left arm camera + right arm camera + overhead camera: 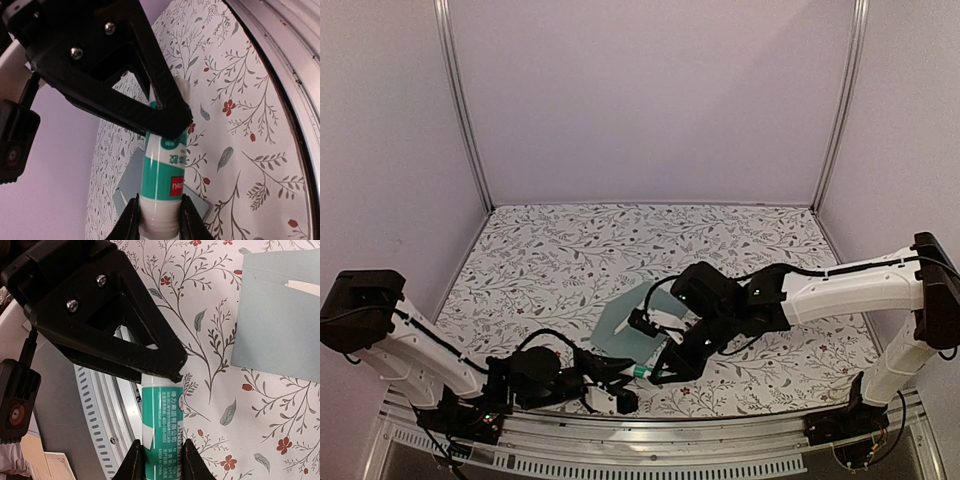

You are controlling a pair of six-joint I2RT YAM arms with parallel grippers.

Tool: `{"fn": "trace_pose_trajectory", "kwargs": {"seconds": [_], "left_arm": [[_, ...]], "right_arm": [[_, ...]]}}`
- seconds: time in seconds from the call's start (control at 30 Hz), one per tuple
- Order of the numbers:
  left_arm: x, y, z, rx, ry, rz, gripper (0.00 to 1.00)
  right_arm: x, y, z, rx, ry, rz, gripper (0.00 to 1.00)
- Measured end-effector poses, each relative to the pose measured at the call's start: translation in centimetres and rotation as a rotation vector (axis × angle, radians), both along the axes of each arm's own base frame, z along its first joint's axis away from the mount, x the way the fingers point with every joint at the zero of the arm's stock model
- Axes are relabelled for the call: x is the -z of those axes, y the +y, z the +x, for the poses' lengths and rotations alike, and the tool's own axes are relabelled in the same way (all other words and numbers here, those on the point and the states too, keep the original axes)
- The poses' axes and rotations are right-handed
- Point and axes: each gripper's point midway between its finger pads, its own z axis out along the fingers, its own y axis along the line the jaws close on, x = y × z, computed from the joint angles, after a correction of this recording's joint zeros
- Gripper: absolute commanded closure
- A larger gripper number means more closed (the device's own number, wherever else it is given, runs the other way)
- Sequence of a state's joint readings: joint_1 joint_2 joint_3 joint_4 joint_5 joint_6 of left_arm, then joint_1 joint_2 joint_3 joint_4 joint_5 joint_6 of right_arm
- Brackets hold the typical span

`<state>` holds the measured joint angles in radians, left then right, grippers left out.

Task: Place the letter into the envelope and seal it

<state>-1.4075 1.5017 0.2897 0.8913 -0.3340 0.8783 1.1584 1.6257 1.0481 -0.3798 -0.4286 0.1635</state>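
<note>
The left gripper is clenched on a glue stick, its 2 matte black plastic fingertips pressing the stick's white end from either side. The stick is a smooth, glossy cylinder with a teal label, printed characters, a small red mark and white plastic at both ends. The right gripper also grips this stick, with its 2 tips closed on the teal printed barrel. From above, the 2 grippers meet nose to nose over the near part of the table.

The envelope is flat, matte, pale teal paper with crisp straight edges and 1 slanting fold line. It lies on the table cover, which is white and printed with thin grey sprigs and small red flowers. In the right wrist view the envelope sits above and to the right of that gripper, apart from it and not touching the stick. In the left wrist view it lies just past the fingertips, behind the stick.

The letter shows only as a thin cream strip peeking out at the envelope's fold line, with the rest hidden inside. Beside the right gripper, opposite the envelope, runs a ribbed metal rail.
</note>
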Motion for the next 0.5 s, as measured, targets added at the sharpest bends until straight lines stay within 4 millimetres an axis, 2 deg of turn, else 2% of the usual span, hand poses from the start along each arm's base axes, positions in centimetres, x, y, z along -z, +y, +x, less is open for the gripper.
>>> {"fn": "trace_pose_trajectory", "kwargs": {"seconds": [0.07, 0.1, 0.13, 0.2, 0.23, 0.3, 0.4, 0.5], "left_arm": [[-0.1, -0.1, 0.0, 0.0, 0.0, 0.001, 0.94], [-0.1, -0.1, 0.0, -0.002, 0.001, 0.0, 0.96], [-0.1, -0.2, 0.1, -0.004, 0.003, 0.002, 0.97], [0.0, -0.2, 0.2, -0.011, 0.007, 0.007, 1.0], [0.0, -0.2, 0.3, -0.017, 0.011, 0.006, 1.0], [-0.3, -0.4, 0.4, -0.029, 0.022, -0.004, 1.0], [-1.2, -0.6, 0.8, -0.053, 0.057, -0.04, 1.0], [-3.0, -0.5, 1.3, -0.079, 0.107, -0.107, 1.0]], "right_arm": [[-0.1, 0.0, 0.0, 0.001, -0.001, -0.007, 0.94], [-0.1, -0.1, 0.1, 0.002, -0.003, -0.01, 0.89], [-0.1, -0.1, 0.1, 0.003, -0.004, -0.012, 0.81], [-0.1, -0.2, 0.2, 0.008, -0.011, -0.015, 0.49], [-0.2, -0.2, 0.4, 0.013, -0.017, -0.016, 0.37], [-0.7, -0.1, 0.7, 0.03, -0.036, -0.007, 0.25], [-2.4, -0.1, 1.7, 0.072, -0.089, 0.029, 0.18], [-5.3, -0.1, 2.9, 0.142, -0.154, 0.1, 0.16]]}}
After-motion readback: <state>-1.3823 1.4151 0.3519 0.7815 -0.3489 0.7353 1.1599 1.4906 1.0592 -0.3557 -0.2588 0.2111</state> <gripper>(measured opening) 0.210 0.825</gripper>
